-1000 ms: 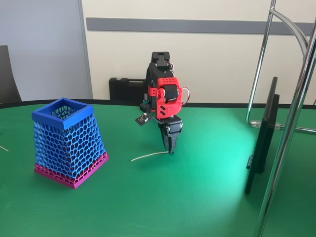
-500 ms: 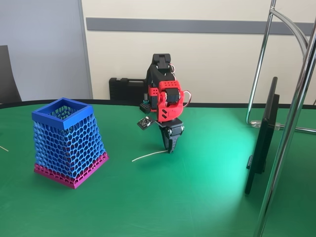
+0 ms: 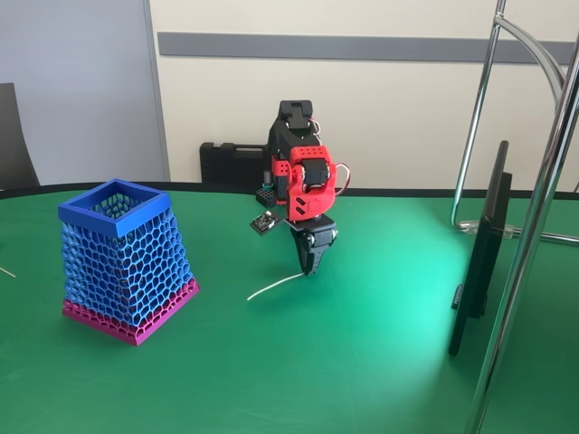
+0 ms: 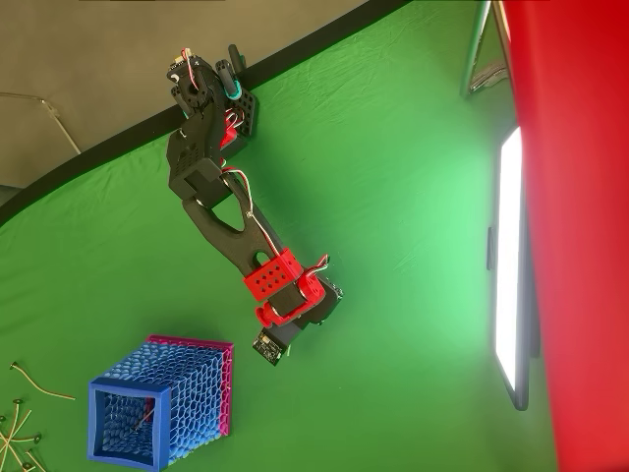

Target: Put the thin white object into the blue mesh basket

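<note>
Pretty bright, even room light in both views. In the fixed view there's a pale glare patch on the green table (image 3: 389, 298) just left of the dark screen (image 3: 479, 253), and shadows under the blue mesh basket (image 3: 127, 262) are faint. Overhead, that screen (image 4: 509, 256) is blown out to pure white, with a blurry red shape (image 4: 580, 236) right of it, way out of focus.

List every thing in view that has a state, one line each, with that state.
thin white object: pinched at one end, that end down at the table, the rest lying along it.
blue mesh basket: upright, open-topped, something thin inside in the overhead view.
gripper: pointing down, jaws shut on the thin white object.
spare sticks: lying loose on the table.
</note>
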Available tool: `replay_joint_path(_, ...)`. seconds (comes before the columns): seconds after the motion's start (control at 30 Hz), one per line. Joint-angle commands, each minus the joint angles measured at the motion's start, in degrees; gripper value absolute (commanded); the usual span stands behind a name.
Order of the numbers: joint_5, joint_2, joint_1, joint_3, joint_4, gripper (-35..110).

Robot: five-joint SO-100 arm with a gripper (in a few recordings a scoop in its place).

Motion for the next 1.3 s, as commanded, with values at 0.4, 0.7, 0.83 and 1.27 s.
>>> replay_joint_path(0.4,11.1,27.5,4.5,7.0,-33.1,1)
replay_joint_path(0.7,34.5,36.0,11.8,14.3,-54.5,0)
replay_joint_path(0.83,46.6,35.8,15.9,10.1,-54.5,0)
replay_joint_path(1.27,72.9,27.5,27.9,-5.7,-50.4,0)
